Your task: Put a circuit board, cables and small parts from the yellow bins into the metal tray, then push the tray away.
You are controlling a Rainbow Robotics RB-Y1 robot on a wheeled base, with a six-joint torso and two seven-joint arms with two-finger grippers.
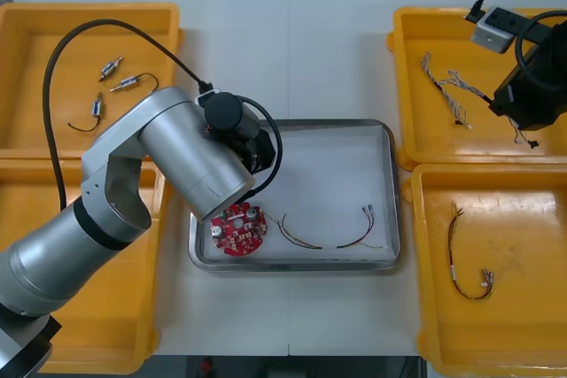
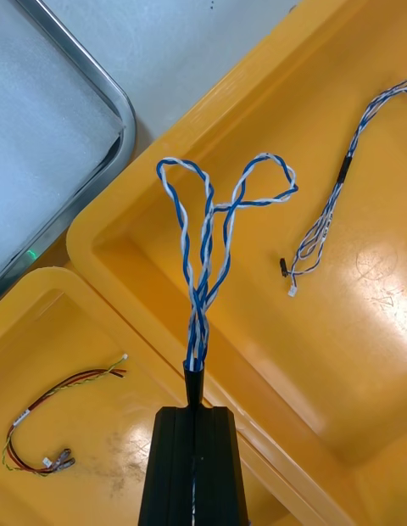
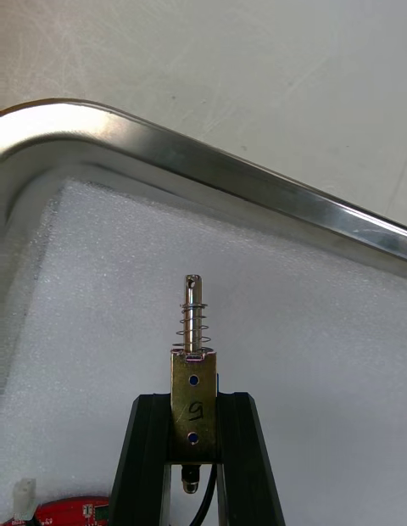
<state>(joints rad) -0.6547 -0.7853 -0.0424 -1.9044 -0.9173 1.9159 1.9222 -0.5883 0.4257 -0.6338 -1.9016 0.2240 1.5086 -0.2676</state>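
Note:
In the left wrist view my left gripper (image 3: pixel 193 405) is shut on a small metal part (image 3: pixel 193 365), a brass block with a sprung pin, held just above the white inside of the metal tray (image 3: pixel 212 157). A round red circuit board (image 1: pixel 237 228) and a red and yellow cable (image 1: pixel 332 233) lie in the tray (image 1: pixel 390 143). My right gripper (image 2: pixel 194 399) is shut on a twisted blue and white cable (image 2: pixel 208 237), which hangs looped over the far right yellow bin (image 2: pixel 280 339). In the front view the right arm (image 1: pixel 532 86) is above that bin.
Another blue and white cable lies in the far right bin. A red and yellow cable (image 1: pixel 465 258) is in the near right bin (image 1: pixel 416 245). Three small metal parts (image 1: pixel 124 84) rest in the far left bin (image 1: pixel 27 15). The left arm (image 1: pixel 168 152) covers the tray's left side.

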